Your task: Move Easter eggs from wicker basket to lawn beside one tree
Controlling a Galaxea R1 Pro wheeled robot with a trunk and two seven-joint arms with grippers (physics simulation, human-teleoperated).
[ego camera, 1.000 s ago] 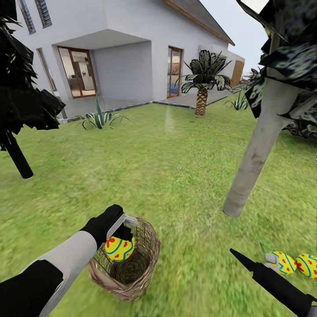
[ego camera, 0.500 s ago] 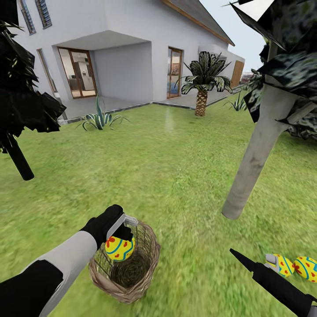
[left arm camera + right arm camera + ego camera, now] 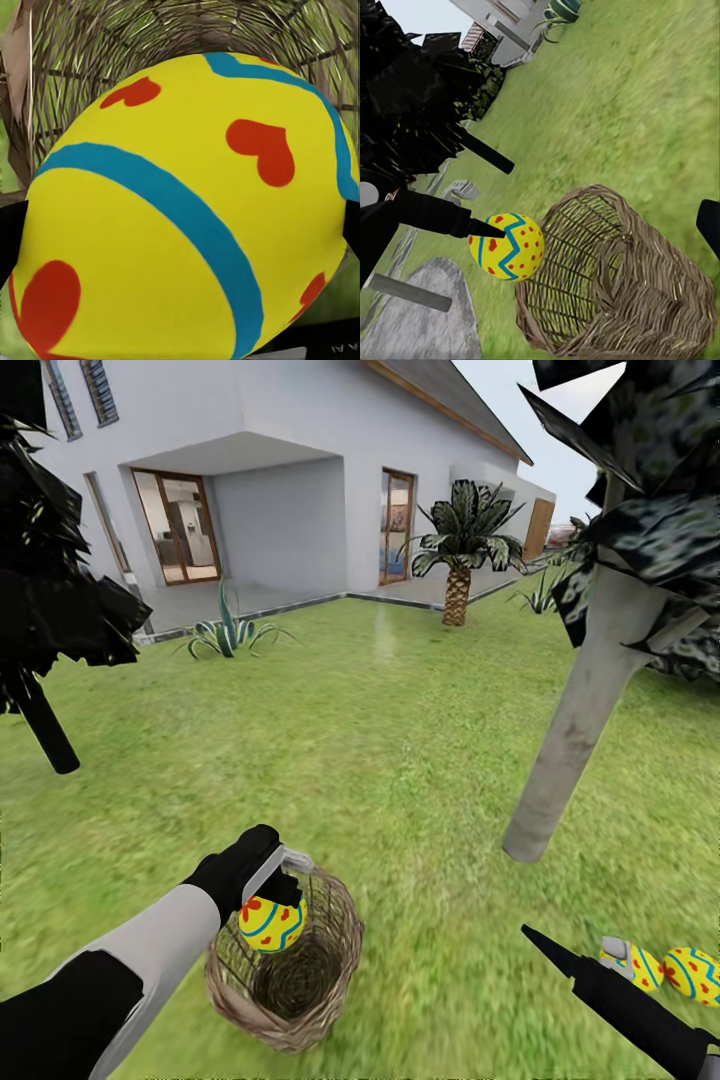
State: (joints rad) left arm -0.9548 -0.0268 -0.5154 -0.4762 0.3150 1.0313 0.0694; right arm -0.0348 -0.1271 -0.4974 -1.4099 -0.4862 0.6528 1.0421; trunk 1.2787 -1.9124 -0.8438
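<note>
My left gripper [image 3: 276, 903] is shut on a yellow Easter egg [image 3: 268, 928] with blue bands and red hearts, held just above the mouth of the wicker basket [image 3: 300, 1010]. The left wrist view shows this egg [image 3: 187, 210] close up over the basket's weave [image 3: 90, 60]. The other two eggs [image 3: 632, 965] [image 3: 692, 975] lie on the lawn [image 3: 400, 760] at the lower right, near the pale grey trunk of the tree [image 3: 570, 730]. My right gripper [image 3: 535, 938] is open beside them and points toward the basket [image 3: 622, 285]. The right wrist view also shows the held egg [image 3: 506, 246].
A white house [image 3: 290, 470] with a paved patio stands at the back. A short palm [image 3: 458, 575] and a spiky striped plant [image 3: 228, 628] edge the grass. A dark tree [image 3: 40, 620] stands at the left. Open grass lies between basket and house.
The whole picture has shifted slightly, so the camera moved. My left gripper still holds the egg over the basket, and the right arm keeps its pose.
</note>
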